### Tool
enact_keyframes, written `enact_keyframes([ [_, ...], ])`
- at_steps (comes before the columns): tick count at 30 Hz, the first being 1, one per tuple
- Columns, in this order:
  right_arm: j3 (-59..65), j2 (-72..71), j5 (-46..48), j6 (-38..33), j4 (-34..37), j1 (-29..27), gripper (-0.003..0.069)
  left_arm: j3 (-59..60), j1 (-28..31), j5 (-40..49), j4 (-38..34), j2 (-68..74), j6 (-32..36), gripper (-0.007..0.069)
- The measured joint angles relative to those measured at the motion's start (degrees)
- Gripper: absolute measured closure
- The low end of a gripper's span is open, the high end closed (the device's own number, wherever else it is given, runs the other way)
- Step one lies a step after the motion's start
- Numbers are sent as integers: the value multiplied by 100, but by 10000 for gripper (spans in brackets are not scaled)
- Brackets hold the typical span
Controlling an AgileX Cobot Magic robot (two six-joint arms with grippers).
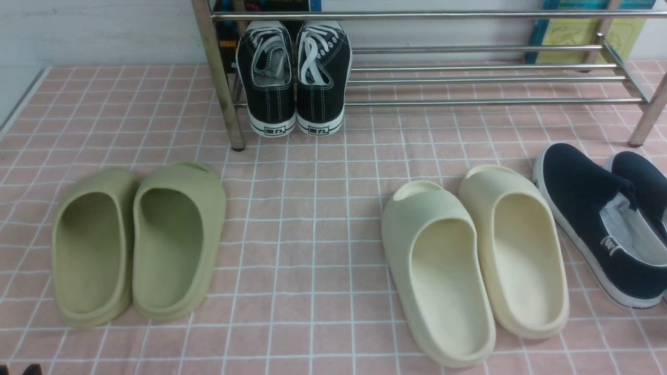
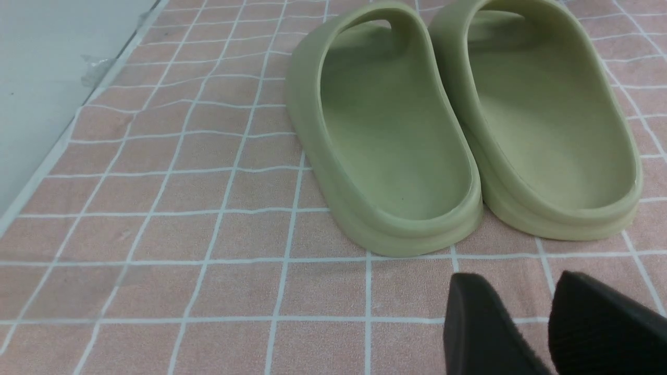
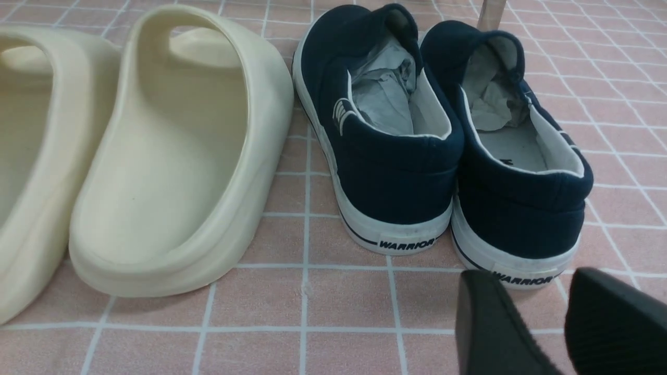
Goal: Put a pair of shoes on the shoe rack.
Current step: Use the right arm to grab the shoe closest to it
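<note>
Navy slip-on shoes (image 3: 396, 177) sit side by side on the pink checked cloth (image 1: 312, 234) at the robot's far right, heels toward the robot, just beside the cream slides (image 1: 437, 271) and near the right front leg of the shoe rack (image 1: 469, 101), not on it. Right gripper (image 3: 526, 281) hangs low, close behind one navy heel, jaws parted, nothing between them; left gripper (image 2: 516, 284) likewise parted and empty, near the heels of the green slides (image 2: 396, 156). Black lace-up sneakers (image 1: 292, 78) occupy the rack's lower bars at its left end.
</note>
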Motion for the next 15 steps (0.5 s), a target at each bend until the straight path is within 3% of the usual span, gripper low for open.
enact_keyframes([
  [5, 0, 0, 0, 0, 65, 0, 419, 0, 0, 0, 0, 0, 0, 384],
  [11, 0, 0, 0, 0, 791, 0, 419, 0, 0, 0, 0, 0, 0, 384],
  [15, 0, 0, 44, 0, 1965, 0, 419, 0, 0, 0, 0, 0, 0, 384],
])
